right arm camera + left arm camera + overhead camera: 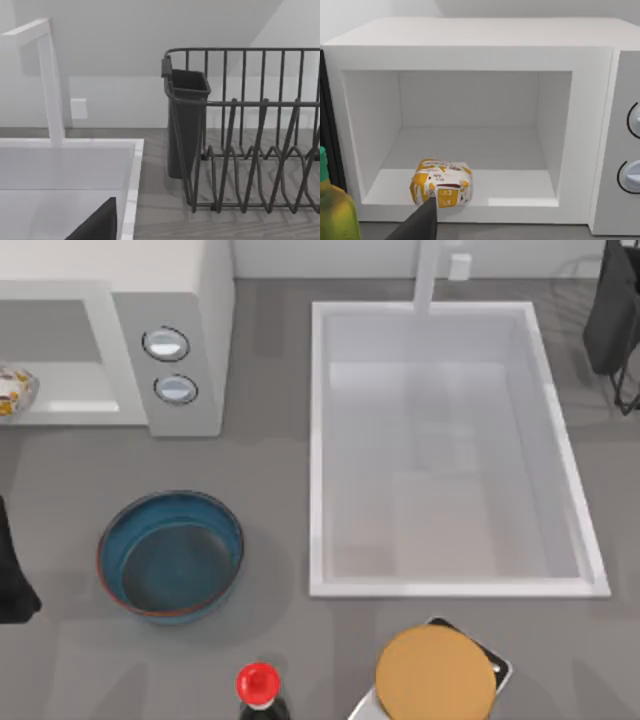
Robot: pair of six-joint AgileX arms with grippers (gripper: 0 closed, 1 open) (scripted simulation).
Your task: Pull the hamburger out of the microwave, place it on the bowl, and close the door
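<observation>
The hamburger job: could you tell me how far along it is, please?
Done: the microwave stands open. In hand: my left gripper's finger is right before the hamburger, which sits inside near the front, ungrasped. Left: carrying it to the bowl, then closing the door.

microwave [470,45] white | hamburger [441,182] white-orange print | bowl [171,555] blue, reddish rim
</observation>
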